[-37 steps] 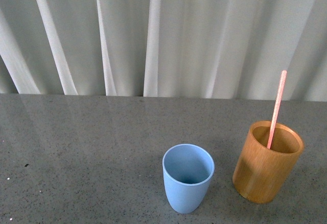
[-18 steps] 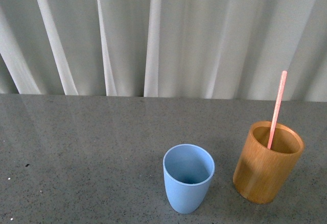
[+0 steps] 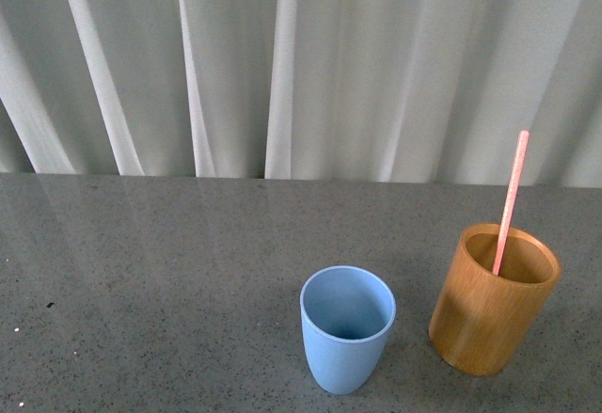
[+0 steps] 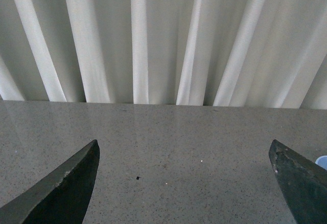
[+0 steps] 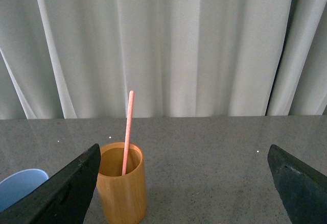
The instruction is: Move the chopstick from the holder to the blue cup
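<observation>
With right gripper (image 5: 183, 148) spread wide, line up beside chopstick (image 5: 127, 132), pinch high above holder (image 5: 121, 198) rim, lift straight, then cross to blue cup (image 3: 346, 349).

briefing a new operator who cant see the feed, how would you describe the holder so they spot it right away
On the grey table before the white curtain stand two containers, not touching. The holder is the right one in the front view: an orange-brown, straight-walled wooden cylinder, unlike the tapered blue cup, and the only one with a pink chopstick in it.
</observation>
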`<action>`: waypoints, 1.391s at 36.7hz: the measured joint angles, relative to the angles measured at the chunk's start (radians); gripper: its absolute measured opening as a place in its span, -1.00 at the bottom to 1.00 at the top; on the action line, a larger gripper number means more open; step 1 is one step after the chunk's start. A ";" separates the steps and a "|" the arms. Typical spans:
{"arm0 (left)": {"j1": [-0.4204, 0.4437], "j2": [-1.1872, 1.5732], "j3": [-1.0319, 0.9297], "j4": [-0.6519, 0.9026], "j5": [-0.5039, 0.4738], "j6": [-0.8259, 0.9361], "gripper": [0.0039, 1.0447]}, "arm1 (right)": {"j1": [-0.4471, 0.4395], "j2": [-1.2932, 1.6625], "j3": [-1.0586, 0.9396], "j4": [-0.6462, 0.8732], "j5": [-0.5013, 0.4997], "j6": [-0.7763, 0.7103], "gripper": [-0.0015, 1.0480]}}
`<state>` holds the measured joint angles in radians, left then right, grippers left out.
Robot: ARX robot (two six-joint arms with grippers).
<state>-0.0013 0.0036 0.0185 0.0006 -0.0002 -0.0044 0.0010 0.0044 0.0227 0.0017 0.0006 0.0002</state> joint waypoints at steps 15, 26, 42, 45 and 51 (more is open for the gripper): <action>0.000 0.000 0.000 0.000 0.000 0.000 0.87 | -0.021 0.091 0.040 -0.117 0.014 0.008 0.81; 0.000 0.000 0.000 0.000 0.000 0.000 0.87 | -0.169 0.766 0.119 0.505 -0.168 -0.045 0.81; 0.000 0.000 0.000 0.000 0.000 0.000 0.87 | -0.069 1.437 0.322 0.882 -0.138 0.042 0.81; 0.000 0.000 0.000 0.000 0.000 0.000 0.87 | -0.042 1.486 0.346 0.903 -0.126 0.047 0.81; 0.000 0.000 0.000 0.000 0.000 0.000 0.87 | -0.014 1.592 0.391 0.957 -0.090 0.052 0.81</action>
<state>-0.0013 0.0032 0.0185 0.0006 -0.0002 -0.0044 -0.0128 1.5963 0.4141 0.9585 -0.0898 0.0521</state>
